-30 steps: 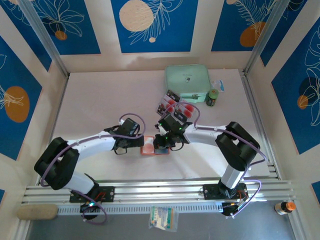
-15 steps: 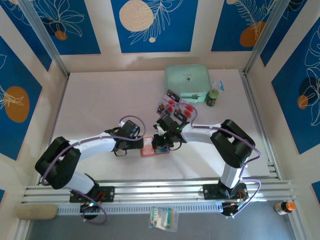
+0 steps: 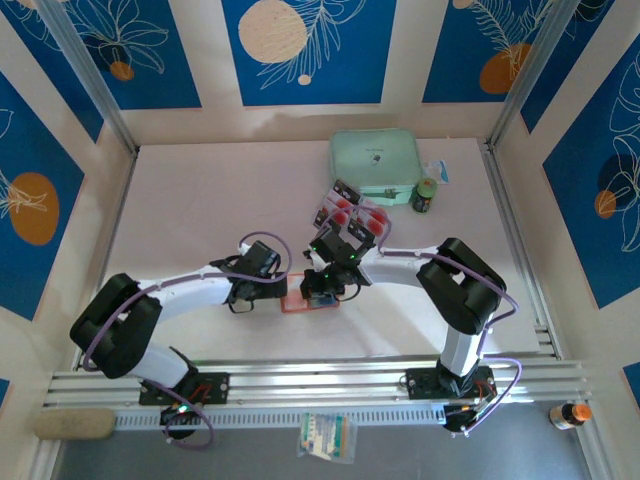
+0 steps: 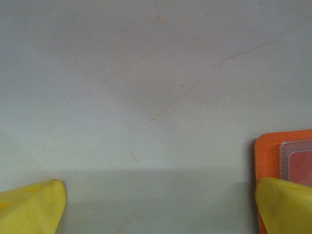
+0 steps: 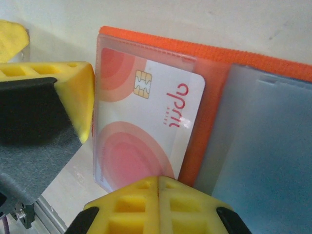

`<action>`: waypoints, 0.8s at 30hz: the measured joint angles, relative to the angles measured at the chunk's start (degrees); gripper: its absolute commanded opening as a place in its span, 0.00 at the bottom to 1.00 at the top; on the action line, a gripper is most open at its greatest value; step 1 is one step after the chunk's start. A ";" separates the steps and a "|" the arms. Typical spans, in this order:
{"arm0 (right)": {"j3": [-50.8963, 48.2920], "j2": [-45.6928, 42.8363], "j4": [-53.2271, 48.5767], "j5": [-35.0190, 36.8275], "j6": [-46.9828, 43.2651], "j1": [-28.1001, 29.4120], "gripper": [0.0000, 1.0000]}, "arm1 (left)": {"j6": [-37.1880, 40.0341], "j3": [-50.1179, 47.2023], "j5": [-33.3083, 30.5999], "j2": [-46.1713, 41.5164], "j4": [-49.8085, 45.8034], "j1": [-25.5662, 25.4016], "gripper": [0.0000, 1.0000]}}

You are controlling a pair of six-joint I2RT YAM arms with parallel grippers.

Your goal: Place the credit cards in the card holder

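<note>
Right claw (image 5: 158, 187) edged left, closed, touching credit card (image 5: 146, 122) in card holder (image 5: 204, 51).

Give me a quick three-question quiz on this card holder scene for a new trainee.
1. True or false: the left gripper is shut.
2. Which sits beyond the loose credit cards, toward the back wall? A) mint-green case B) blue box C) red bowl
3. What is inside the clear sleeve of the card holder?
Key: 1 false, it is open; 2 A; 3 a credit card with a chip.
</note>
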 measured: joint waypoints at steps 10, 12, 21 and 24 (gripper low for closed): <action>0.11 0.02 0.83 -0.61 0.04 0.00 0.00 | 0.00 0.00 -0.61 -0.15 -0.31 -0.17 1.00; 0.11 0.00 0.92 -0.61 0.04 -0.09 0.00 | 0.00 0.00 -0.92 -0.20 -0.66 -0.17 1.00; 0.09 -2.93 0.79 -0.61 0.02 -1.97 0.00 | 0.02 0.44 -2.84 -2.12 -3.23 -0.17 1.00; 0.07 -4.83 0.04 -0.57 -0.04 -3.10 0.00 | 0.22 1.16 -4.00 -3.87 -4.79 -0.17 1.00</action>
